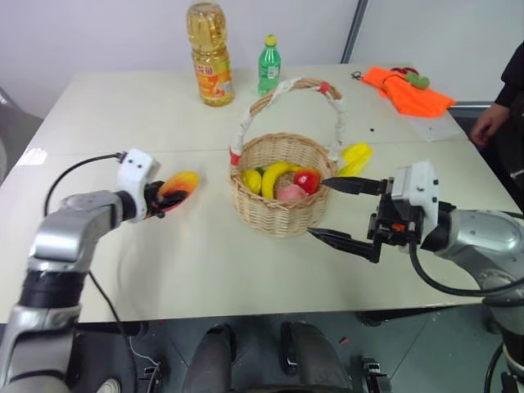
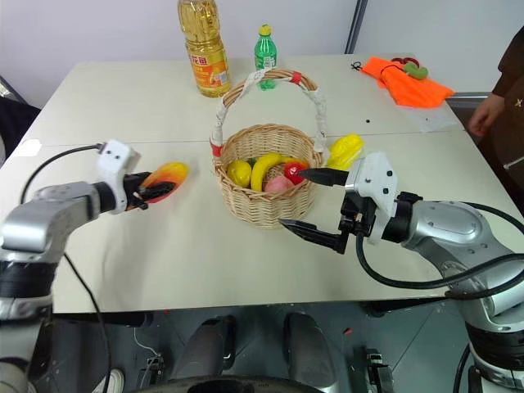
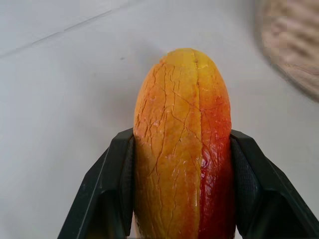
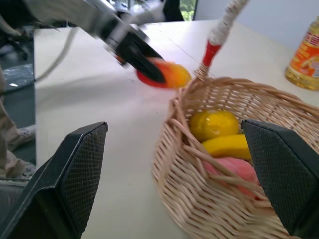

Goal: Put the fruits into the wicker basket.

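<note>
On the table [image 1: 205, 262], to the left of the wicker basket [image 1: 282, 192], my left gripper [image 3: 182, 189] is clamped on the mango [image 1: 178, 186], one black finger pressed to each long flank so the fruit sticks out nose-first past the fingertips. I judge that grip sensible: squeezing across the narrow width leaves the length free and pointing toward the basket, so the mango can go over the rim end-first. It sits low, near the tabletop, and I cannot tell whether it is lifted clear. My right gripper [image 1: 342, 210] stands with its jaws spread wide and nothing between them, level, its upper finger [image 1: 352, 186] reaching to the basket's right wall and its lower finger [image 1: 344, 241] near the base. That looks to me like a stance for bracing the basket, or a pause on the way to the yellow starfruit [image 1: 354, 158], which lies on the table just behind the basket's right side, near the foot of the handle [image 1: 291, 86]. Inside the basket already lie a banana [image 1: 275, 176], a round yellow fruit [image 1: 251, 180], a small red fruit [image 1: 306, 181] and something pink [image 1: 290, 193], so both task fruits are left to go in, and the tall arched handle is what my left arm must pass beside.
</note>
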`<action>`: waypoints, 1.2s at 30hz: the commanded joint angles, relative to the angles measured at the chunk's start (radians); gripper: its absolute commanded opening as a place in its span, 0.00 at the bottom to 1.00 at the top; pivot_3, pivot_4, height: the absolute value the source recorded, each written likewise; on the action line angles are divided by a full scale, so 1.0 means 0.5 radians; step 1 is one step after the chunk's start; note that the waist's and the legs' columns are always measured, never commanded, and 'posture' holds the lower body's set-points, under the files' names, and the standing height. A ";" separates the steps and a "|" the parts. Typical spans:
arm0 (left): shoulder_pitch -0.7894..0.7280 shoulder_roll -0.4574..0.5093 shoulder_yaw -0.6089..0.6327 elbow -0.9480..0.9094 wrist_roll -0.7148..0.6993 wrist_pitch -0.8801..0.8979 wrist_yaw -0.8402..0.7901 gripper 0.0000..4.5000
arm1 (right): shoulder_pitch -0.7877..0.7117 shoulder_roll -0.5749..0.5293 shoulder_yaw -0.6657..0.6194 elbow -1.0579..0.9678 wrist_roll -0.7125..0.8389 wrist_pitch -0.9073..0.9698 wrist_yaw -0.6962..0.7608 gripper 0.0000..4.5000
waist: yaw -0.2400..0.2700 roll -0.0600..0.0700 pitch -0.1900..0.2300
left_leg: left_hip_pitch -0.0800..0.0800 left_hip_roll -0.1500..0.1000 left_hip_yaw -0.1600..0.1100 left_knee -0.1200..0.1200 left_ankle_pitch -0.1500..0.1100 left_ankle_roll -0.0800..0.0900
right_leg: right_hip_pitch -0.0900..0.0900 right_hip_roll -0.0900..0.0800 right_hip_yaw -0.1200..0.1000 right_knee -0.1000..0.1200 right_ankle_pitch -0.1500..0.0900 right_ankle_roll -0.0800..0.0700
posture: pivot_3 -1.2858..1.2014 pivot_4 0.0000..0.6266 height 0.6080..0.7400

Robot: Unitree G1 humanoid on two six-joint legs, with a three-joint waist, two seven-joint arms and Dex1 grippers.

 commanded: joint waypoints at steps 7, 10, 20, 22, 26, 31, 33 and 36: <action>-0.416 -0.214 -0.115 -0.643 -0.581 0.272 0.068 0.48 | -0.071 -0.036 -0.169 0.287 -0.079 -0.148 0.084 1.00 | 0.046 0.000 0.000 | 0.000 -0.007 0.000 0.013 0.000 0.000 | 0.012 -0.004 0.000 -0.003 -0.004 0.006 | 0.52 0.24 1.00; -0.605 -0.362 -0.342 -0.574 -0.421 0.241 0.217 0.48 | -0.066 -0.025 -0.172 0.351 -0.124 -0.174 0.071 1.00 | 0.040 -0.001 0.000 | 0.002 -0.011 0.002 0.013 0.000 0.000 | 0.013 -0.003 0.004 -0.003 -0.001 0.012 | 0.52 0.24 1.00; -0.739 -0.590 -0.558 -0.311 -0.122 0.105 0.378 0.98 | -0.125 0.156 -0.108 0.796 -0.434 -0.224 -0.266 1.00 | 0.018 0.000 0.000 | 0.004 -0.005 0.003 0.008 -0.001 0.003 | 0.007 0.007 0.008 -0.001 0.008 0.016 | 0.52 0.24 1.00; -0.698 -0.571 -0.544 -0.342 -0.113 0.021 0.318 1.00 | -0.221 0.232 -0.105 0.931 -0.494 -0.220 -0.382 1.00 | 0.009 0.000 0.000 | 0.004 -0.005 0.006 0.009 -0.001 0.003 | 0.007 0.006 0.010 -0.001 0.008 0.014 | 0.52 0.24 1.00; -0.513 -0.482 -0.488 -0.461 -0.164 -0.118 0.145 1.00 | -0.445 0.367 -0.084 1.197 -0.576 -0.193 -0.544 1.00 | -0.017 0.002 0.000 | 0.006 -0.005 0.012 0.008 -0.001 0.003 | 0.006 0.006 0.016 0.001 0.008 0.013 | 0.52 0.24 1.00; -0.234 -0.327 -0.356 -0.659 -0.353 -0.122 -0.068 1.00 | -0.703 0.455 0.014 1.576 -0.783 -0.243 -0.691 1.00 | -0.014 0.002 0.000 | 0.005 -0.004 0.013 0.007 -0.001 0.003 | 0.002 0.007 0.016 0.004 0.008 0.014 | 0.52 0.24 1.00; -0.128 -0.274 -0.293 -0.758 -0.458 -0.084 -0.110 1.00 | -0.844 0.486 0.051 1.820 -0.893 -0.312 -0.776 1.00 | -0.011 0.002 0.000 | 0.005 -0.004 0.013 0.008 -0.001 0.003 | 0.002 0.007 0.017 0.004 0.008 0.014 | 0.52 0.24 1.00; -0.066 -0.264 -0.253 -0.818 -0.519 -0.062 -0.074 1.00 | -1.043 0.534 0.079 2.168 -1.007 -0.443 -0.855 1.00 | -0.006 0.002 0.000 | 0.004 -0.006 0.016 0.009 -0.001 0.003 | 0.002 0.004 0.018 0.003 0.005 0.008 | 0.52 0.24 1.00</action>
